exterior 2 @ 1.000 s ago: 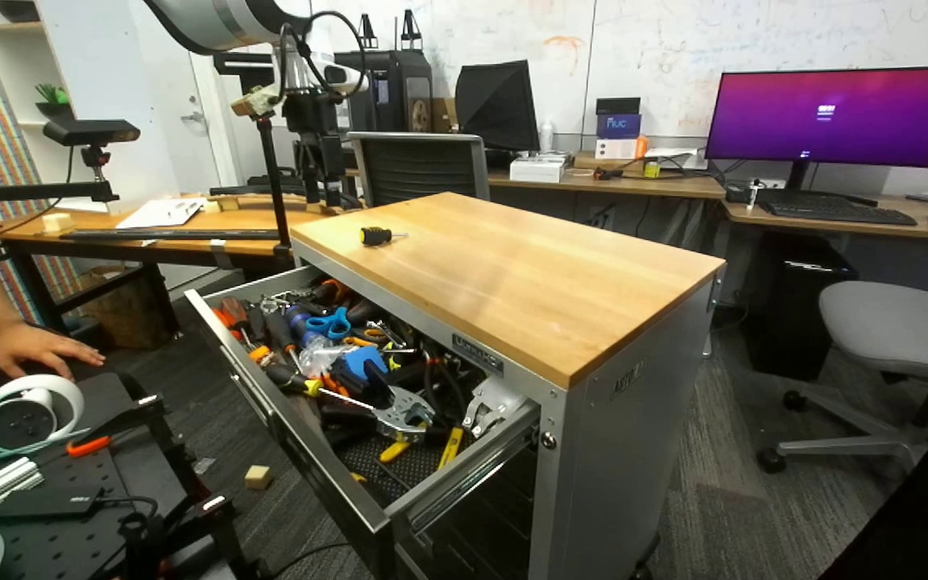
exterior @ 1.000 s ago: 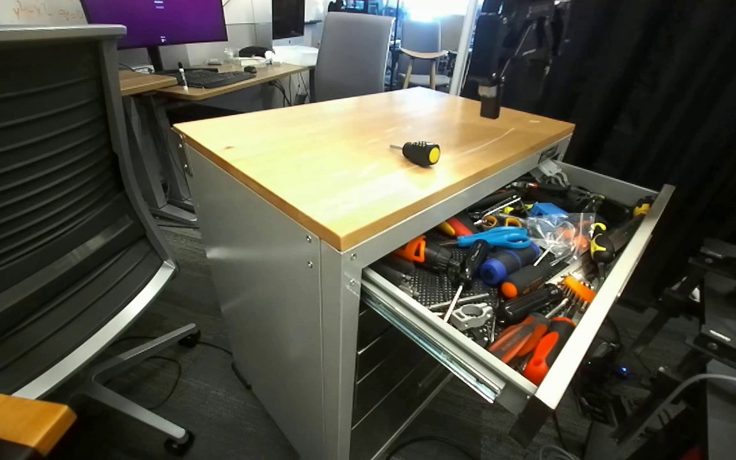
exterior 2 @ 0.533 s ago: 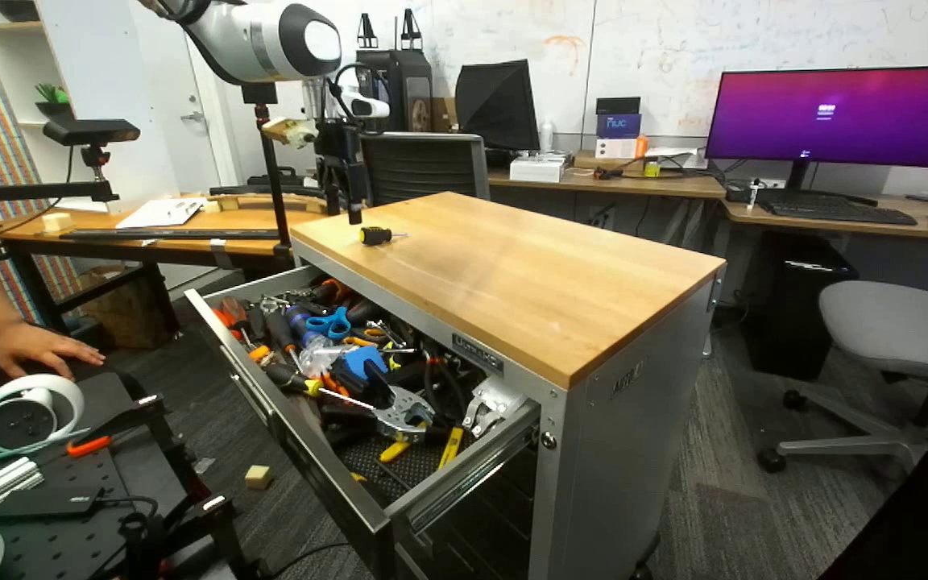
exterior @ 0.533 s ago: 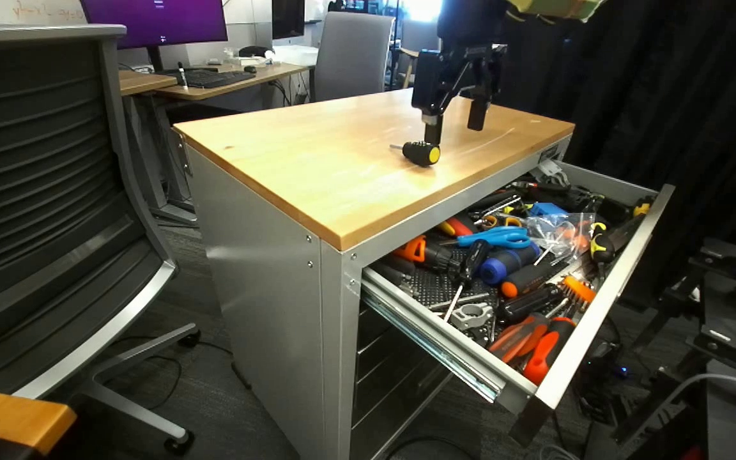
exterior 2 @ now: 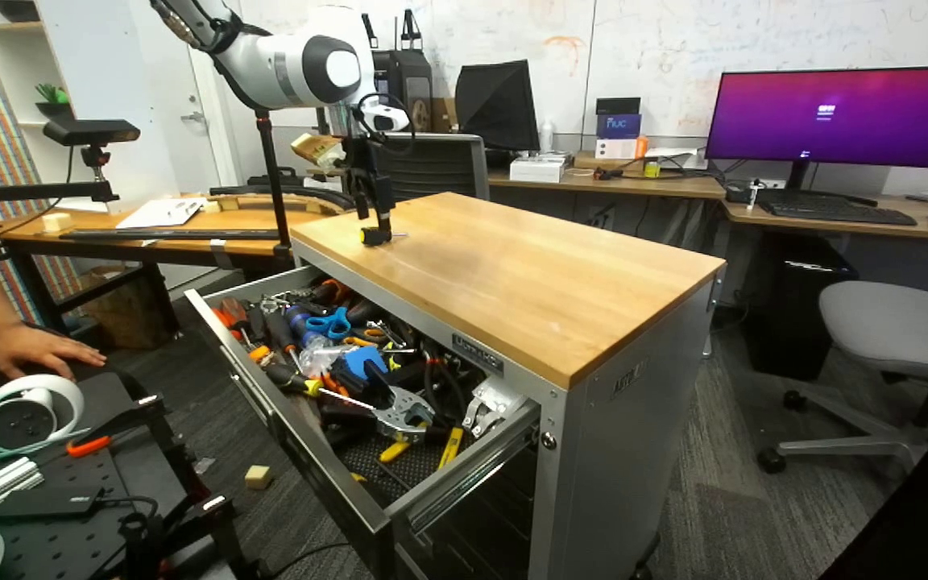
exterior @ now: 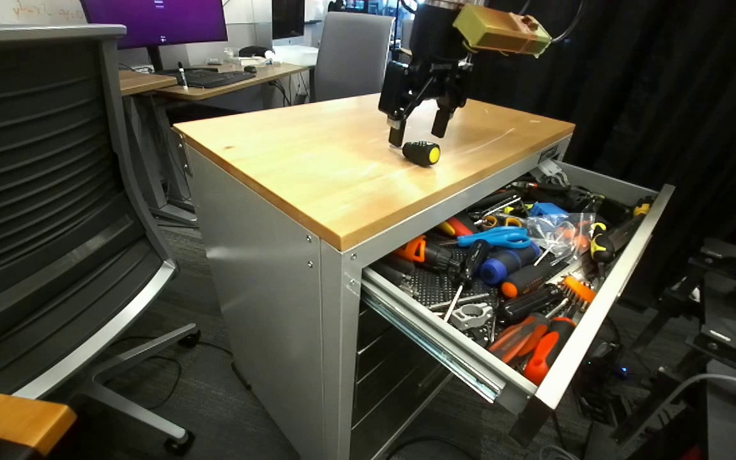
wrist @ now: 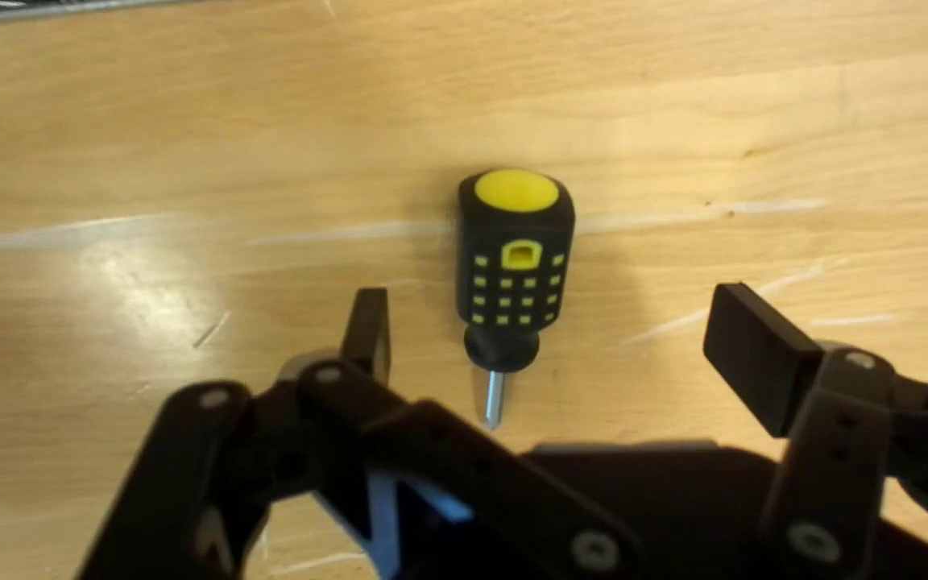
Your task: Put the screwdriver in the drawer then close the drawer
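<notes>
The screwdriver (exterior: 421, 153) lies on the wooden cabinet top in both exterior views (exterior 2: 372, 236), a stubby black handle with a yellow end. In the wrist view the screwdriver (wrist: 515, 266) lies with its yellow end away from the gripper and its short metal shaft toward it. My gripper (exterior: 418, 131) is open and empty, low above the top. In the wrist view the screwdriver's neck and shaft lie between the spread fingers (wrist: 562, 338), nearer the left finger, with no visible contact. The wide drawer (exterior: 603, 300) is pulled out and full of tools in both exterior views (exterior 2: 456, 465).
The wooden top (exterior: 317, 147) overhangs the back of the open drawer. Blue-handled scissors (exterior: 494, 237) and several orange-handled tools lie in the drawer. A black cart (exterior 2: 53, 515) and a person's hand (exterior 2: 37, 346) are beyond the drawer front. An office chair (exterior: 42, 191) stands beside the cabinet.
My gripper has come in over the cabinet top and moved down to the screwdriver, its fingers spread. The screwdriver and the drawer have not moved.
</notes>
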Robot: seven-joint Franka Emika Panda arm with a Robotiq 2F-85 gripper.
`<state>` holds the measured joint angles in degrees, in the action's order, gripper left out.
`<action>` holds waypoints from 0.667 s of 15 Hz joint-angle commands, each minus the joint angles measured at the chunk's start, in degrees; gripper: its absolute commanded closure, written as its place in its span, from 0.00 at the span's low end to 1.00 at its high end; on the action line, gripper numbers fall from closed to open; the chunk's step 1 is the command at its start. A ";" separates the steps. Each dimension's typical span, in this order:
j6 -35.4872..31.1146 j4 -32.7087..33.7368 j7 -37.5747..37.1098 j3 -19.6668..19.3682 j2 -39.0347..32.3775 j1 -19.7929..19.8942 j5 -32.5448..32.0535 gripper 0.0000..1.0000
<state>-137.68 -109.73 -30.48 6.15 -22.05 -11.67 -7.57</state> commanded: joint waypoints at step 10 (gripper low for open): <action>3.86 -5.45 -2.35 -3.29 3.68 -1.96 2.81 0.87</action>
<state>-136.55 -110.15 -30.88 3.98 -23.27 -12.56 -6.25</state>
